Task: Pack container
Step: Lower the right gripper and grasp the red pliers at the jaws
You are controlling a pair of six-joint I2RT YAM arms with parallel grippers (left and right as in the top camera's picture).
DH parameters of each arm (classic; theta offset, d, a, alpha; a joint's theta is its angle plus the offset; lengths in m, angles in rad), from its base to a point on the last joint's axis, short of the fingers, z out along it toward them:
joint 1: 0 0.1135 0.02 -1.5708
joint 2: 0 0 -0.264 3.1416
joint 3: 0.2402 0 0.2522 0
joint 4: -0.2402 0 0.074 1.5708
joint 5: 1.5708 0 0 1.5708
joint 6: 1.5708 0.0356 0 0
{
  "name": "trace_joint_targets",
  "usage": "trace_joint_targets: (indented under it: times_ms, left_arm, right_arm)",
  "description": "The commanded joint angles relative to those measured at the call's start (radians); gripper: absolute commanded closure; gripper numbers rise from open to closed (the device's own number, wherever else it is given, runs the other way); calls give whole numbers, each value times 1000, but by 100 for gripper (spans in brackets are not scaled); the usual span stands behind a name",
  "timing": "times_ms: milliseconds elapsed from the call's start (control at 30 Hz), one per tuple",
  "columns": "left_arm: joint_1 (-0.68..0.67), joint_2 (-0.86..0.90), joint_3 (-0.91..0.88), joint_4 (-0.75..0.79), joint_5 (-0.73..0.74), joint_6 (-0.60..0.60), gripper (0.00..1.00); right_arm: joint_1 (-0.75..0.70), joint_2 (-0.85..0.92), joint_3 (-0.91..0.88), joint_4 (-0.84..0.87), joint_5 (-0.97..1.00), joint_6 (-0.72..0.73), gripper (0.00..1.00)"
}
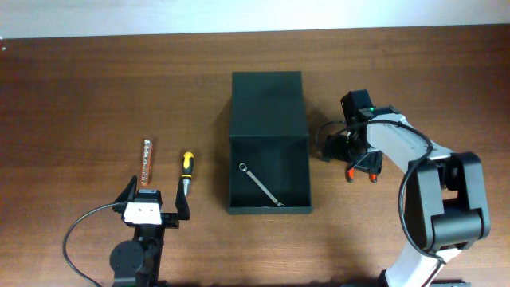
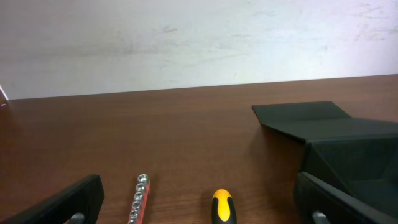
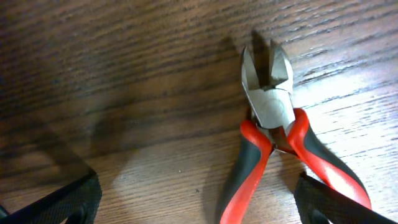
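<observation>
Container (image 1: 268, 102) open at mid-table (image 1: 80, 96); both grippers released, nothing grasped.
Lid flap laid back on the container's far side; wrench (image 1: 261, 185) lies diagonally on its floor; right gripper (image 1: 349, 156) just right of the container, jaws wide, over the red-handled pliers (image 3: 273, 124) lying flat on the wood; left gripper (image 1: 157, 192) left of the container at its near end, jaws wide and empty; yellow-handled screwdriver (image 1: 185, 170) and socket rail (image 1: 147, 162) lie left of the container, just beyond the left gripper.

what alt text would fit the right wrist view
Red-and-black-handled steel cutting pliers lie on the dark brown wooden table, jaws pointing away from the camera, handles reaching down between the open right gripper's two black fingers.
</observation>
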Motion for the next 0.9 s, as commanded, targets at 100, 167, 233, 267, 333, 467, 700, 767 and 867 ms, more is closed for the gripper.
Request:
trace_joint_targets:
  times_ms: [100, 167, 233, 267, 333, 467, 700, 767, 867]
  left_arm:
    - [2, -8, -8, 0, -7, 16, 1]
    - [2, -8, -8, 0, -7, 16, 1]
    - [2, -8, -8, 0, -7, 16, 1]
    - [2, -8, -8, 0, -7, 16, 1]
    - [2, -8, -8, 0, -7, 16, 1]
    - [2, -8, -8, 0, -7, 16, 1]
    - [2, -8, -8, 0, -7, 16, 1]
    - [2, -8, -8, 0, -7, 16, 1]
    - [2, -8, -8, 0, -7, 16, 1]
  right_arm:
    - [1, 27, -10, 6, -11, -7, 1]
    - [1, 27, -10, 6, -11, -7, 1]
    - [1, 27, -10, 6, -15, -10, 1]
    - [1, 27, -10, 6, -14, -10, 1]
    - [1, 27, -10, 6, -14, -10, 0]
    - [1, 27, -10, 6, -14, -10, 14]
    - [1, 27, -10, 5, -14, -10, 36]
    - [1, 27, -10, 5, -14, -10, 46]
    - [1, 27, -10, 5, -14, -10, 60]
